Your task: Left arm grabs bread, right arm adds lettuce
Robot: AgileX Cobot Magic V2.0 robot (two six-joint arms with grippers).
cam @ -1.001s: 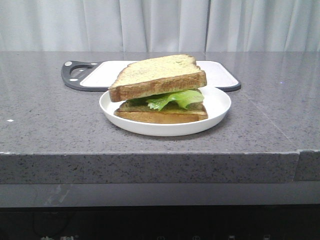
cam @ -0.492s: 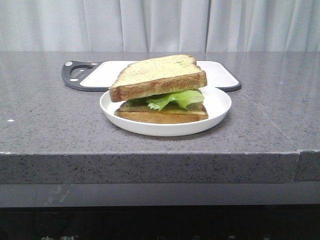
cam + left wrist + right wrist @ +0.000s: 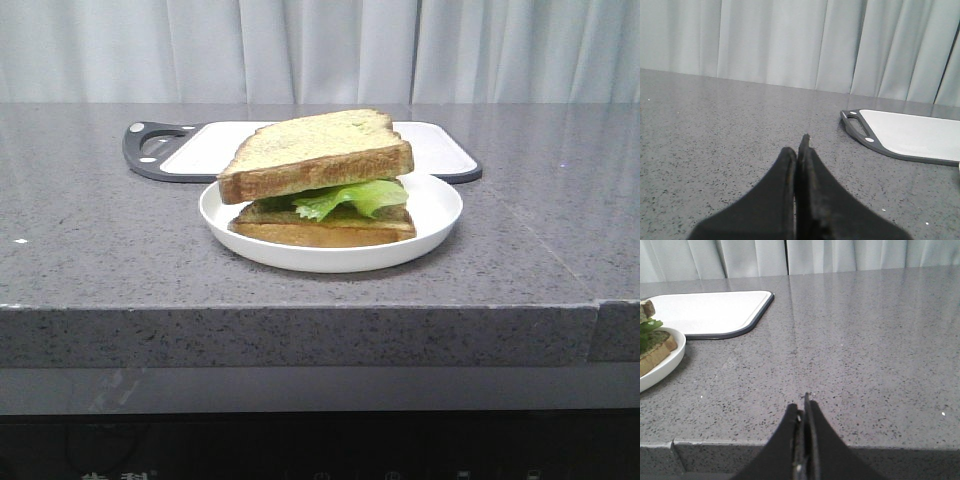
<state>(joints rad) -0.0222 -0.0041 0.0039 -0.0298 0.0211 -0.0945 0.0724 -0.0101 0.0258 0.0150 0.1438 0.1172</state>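
My left gripper [image 3: 799, 150], closed, empty, off left. Centre: bread [image 3: 315, 155] tilted atop lettuce [image 3: 355, 196] on plate [image 3: 435, 215]; I judge it may slide if nudged. Right gripper [image 3: 802, 407] closed, clear.

Even diffuse light, soft shadows, faint countertop [image 3: 100, 230] sheen, mild grain.
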